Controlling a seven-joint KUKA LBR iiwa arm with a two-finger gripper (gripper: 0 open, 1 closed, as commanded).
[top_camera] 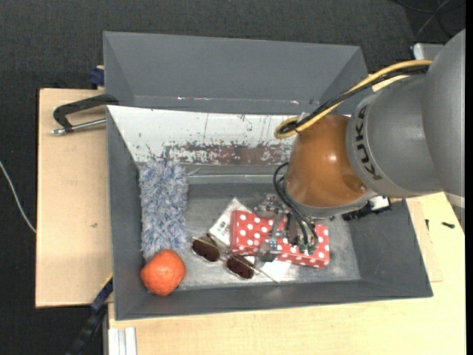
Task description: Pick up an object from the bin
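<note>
Right now the gripper (288,244) sits directly on top of the red box (247,235), a flat white-dotted packet on the bin (380,254) floor, just toward 5 o'clock from the floor's middle. The box's long axis runs roughly from 10 to 4 o'clock, and the gripper is over its 4 o'clock half, so I judge the next move is a straight drop, not a sideways reach. Whether the gripper is spread or pressed together I cannot tell: its tip is a dark tangle against the dots. At 8 o'clock from it lie glossy brown sunglasses (222,256), touching the box edge. A white card (220,228) pokes out at 9 o'clock. Farther off, a fuzzy blue-grey cloth (162,202) lines the 9 o'clock wall, with a dimpled orange ball (162,272) at its 6 o'clock end.
</note>
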